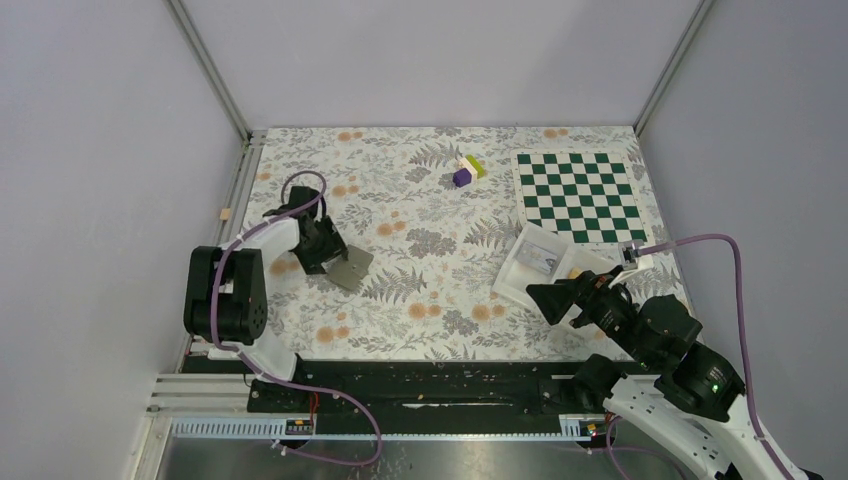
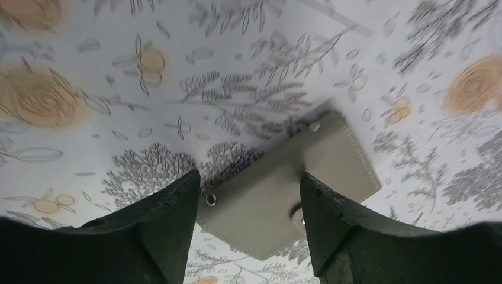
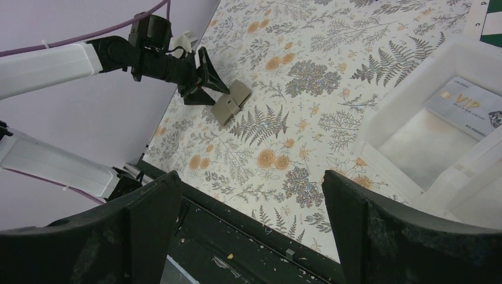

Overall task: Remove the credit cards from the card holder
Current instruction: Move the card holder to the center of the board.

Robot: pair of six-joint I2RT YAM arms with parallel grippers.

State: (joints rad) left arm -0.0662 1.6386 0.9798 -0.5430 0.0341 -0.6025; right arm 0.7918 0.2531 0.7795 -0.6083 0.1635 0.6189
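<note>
- L gripper point(image 2: 250, 184): jaws standing part-way apart, clamping nothing; hanging low over the table point(image 2: 89, 148), tips straddling the near corner of the holder point(image 2: 308, 171).
- Holder: lying shut, grey outside up, just ahead of and under the L tips, most of it reaching out fwd-right of them. The L gripper's right finger point(image 2: 337, 231) is covering part of its near edge; whether either pad is touching it, cannot tell.
- Long axis: running diagonal to the jaw line, near-left to far-right in the L wrist view, so the jaws are facing a corner rather than sitting square across an edge.
- R gripper point(image 3: 251, 183): jaws spread wide, holding nothing. The holder is sitting well apart, far fwd-left of it; the L arm is clearly the nearer.
- Tray point(image 3: 414, 77): sitting just fwd-right of the R gripper, w/ one card point(image 3: 467, 106) lying inside.
- Judgement: no card is showing at the holder, so it prob. needs opening first; that move is turning on the diagonal lie under the L tips.
</note>
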